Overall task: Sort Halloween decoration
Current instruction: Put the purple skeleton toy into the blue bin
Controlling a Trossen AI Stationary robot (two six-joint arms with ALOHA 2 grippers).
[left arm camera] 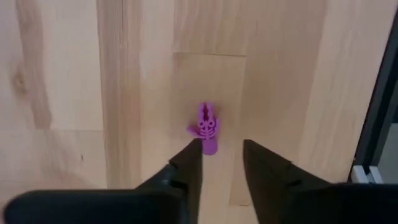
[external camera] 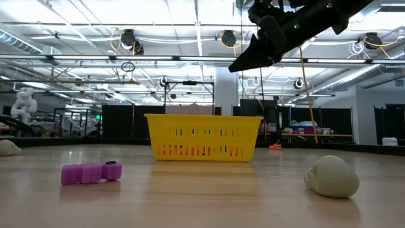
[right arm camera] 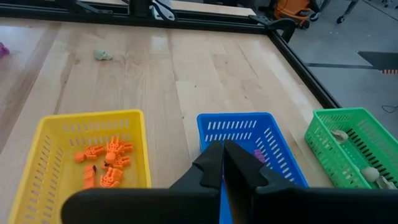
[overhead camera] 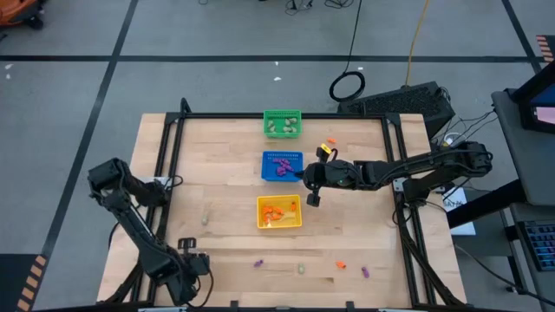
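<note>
My left gripper [left arm camera: 221, 148] is open near the table's near left part [overhead camera: 192, 260]. A purple skeleton trinket [left arm camera: 207, 127] lies flat on the wood just ahead of its fingertips, untouched. My right gripper [right arm camera: 222, 155] is shut and hangs in the air over the right edge of the blue basket [overhead camera: 280, 165], high above the table in the low view [external camera: 253, 54]. I see nothing between its fingers. The blue basket [right arm camera: 249, 140] holds purple trinkets. The yellow basket [right arm camera: 87, 158] holds orange ones, and the green basket [right arm camera: 351, 146] holds pale ones.
Loose trinkets lie along the near part of the table: a purple one [overhead camera: 258, 263], a pale one [overhead camera: 301, 269], an orange one [overhead camera: 341, 264] and another purple one [overhead camera: 365, 272]. Another pale one [overhead camera: 206, 217] lies left of the yellow basket [overhead camera: 279, 212]. A black frame rail [overhead camera: 173, 147] borders the table.
</note>
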